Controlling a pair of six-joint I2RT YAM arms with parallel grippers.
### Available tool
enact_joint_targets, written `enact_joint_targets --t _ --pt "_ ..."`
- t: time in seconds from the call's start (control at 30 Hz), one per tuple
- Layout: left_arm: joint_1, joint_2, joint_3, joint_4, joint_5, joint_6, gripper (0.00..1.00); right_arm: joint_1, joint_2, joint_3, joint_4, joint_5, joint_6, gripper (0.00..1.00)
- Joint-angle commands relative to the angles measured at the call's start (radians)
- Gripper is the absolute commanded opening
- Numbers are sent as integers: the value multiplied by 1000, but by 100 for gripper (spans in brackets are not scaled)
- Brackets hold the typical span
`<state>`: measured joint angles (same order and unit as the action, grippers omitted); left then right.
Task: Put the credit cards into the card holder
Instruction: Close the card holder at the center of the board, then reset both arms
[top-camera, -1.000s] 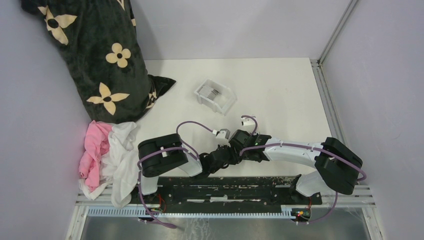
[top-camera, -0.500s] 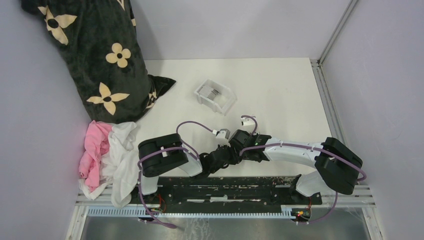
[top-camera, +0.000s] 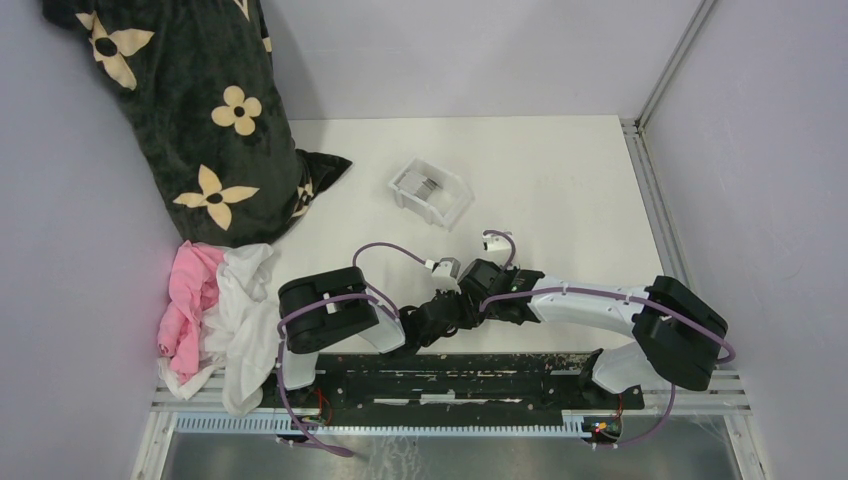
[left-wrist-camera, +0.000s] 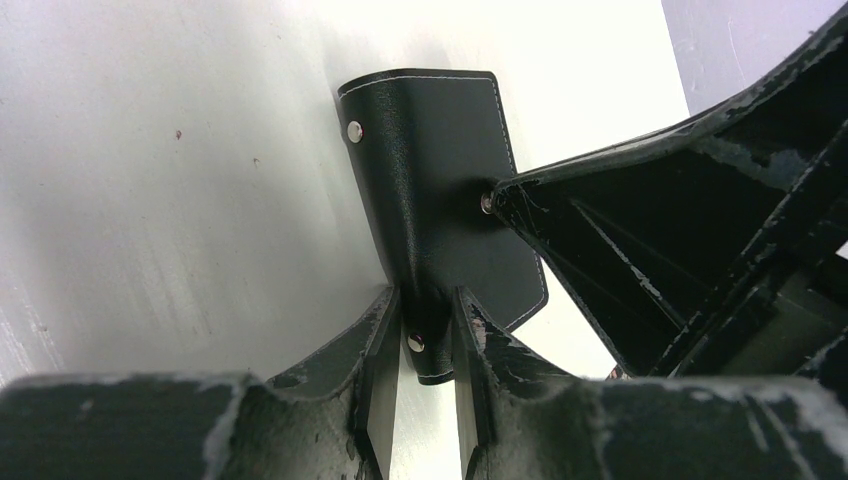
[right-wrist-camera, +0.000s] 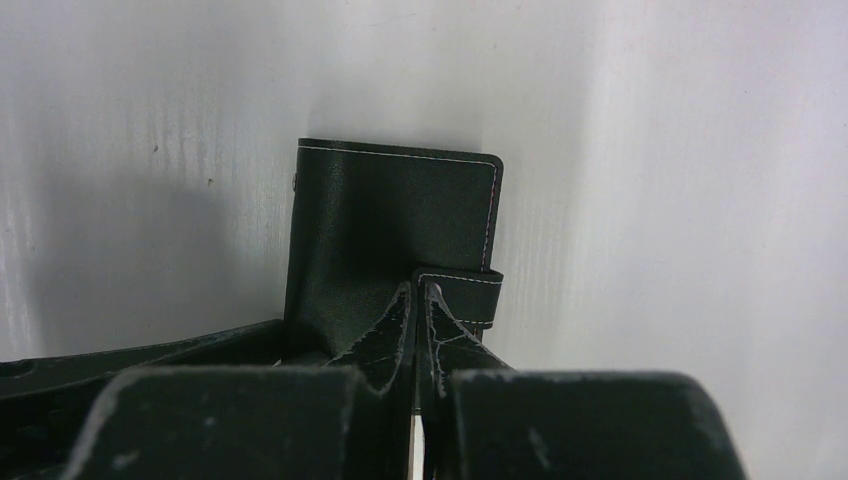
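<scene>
The clear plastic tray (top-camera: 455, 207) sits on the white table (top-camera: 560, 180), just above the centre of the top view. It is a small open box with thin see-through walls, and in it lies a small stack of flat grey cards (top-camera: 426, 185); how many cannot be told.

The holder (left-wrist-camera: 440, 170) is not in the tray. It is at the lower centre of the top view, where the two arms meet, and is mostly hidden there. The wrist views show it as a closed black rectangle of grained, leather-like material with pale stitching along its rounded-corner edges and small metal studs. Whether it contains any cards cannot be seen.

The left gripper (left-wrist-camera: 428, 300) has its jaws partly closed on the holder's narrow folded edge, one finger on each side. The right gripper (right-wrist-camera: 417, 288) is pinched nearly flat on the holder's stitched strap tab.

At upper left lies a plush dark cloth (top-camera: 200, 110) with cream flowers. Below it, crumpled pink cloth (top-camera: 190, 300) touches white cloth (top-camera: 245, 310).
</scene>
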<state>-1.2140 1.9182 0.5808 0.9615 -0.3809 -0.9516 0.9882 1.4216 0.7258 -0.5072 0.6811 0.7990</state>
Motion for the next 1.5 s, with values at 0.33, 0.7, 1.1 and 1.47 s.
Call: enact_joint_targets --t 0.33,0.7,1.1,1.47 --pt "2 18 4 -26 12 42 32 10 29 -57 108 -55 58 1" --pt "2 22 20 -47 13 50 32 10 20 -130 133 -98 123 1" --pt "2 1 27 -59 -7 58 39 10 -62 -108 127 -49 53 38" --pt "12 -219 -30 -185 -183 132 49 5 -174 59 123 65 -153 48"
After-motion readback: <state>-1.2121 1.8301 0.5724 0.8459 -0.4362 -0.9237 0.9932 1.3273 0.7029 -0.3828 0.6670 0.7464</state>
